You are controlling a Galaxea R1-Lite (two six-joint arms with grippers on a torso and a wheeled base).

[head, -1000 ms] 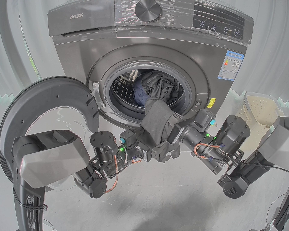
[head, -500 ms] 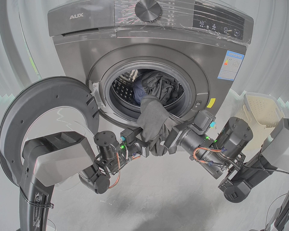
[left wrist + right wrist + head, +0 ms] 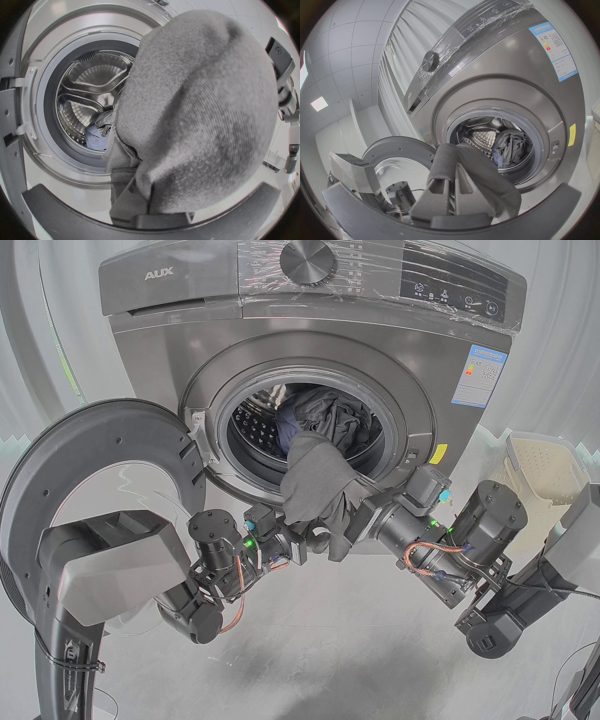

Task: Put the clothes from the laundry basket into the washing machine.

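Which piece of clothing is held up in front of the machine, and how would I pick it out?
Find the washing machine with its round door swung open. In front of the opening hangs a grey garment, held up by both grippers. Unlike the dark crumpled clothes lying in the drum, it is lighter grey, smooth, and hangs from the grippers.

Garment (image 3: 315,480) matt knit; drum (image 3: 90,90) glossy metal (ctrl panel (image 3: 437,284) plastic-wrapped)
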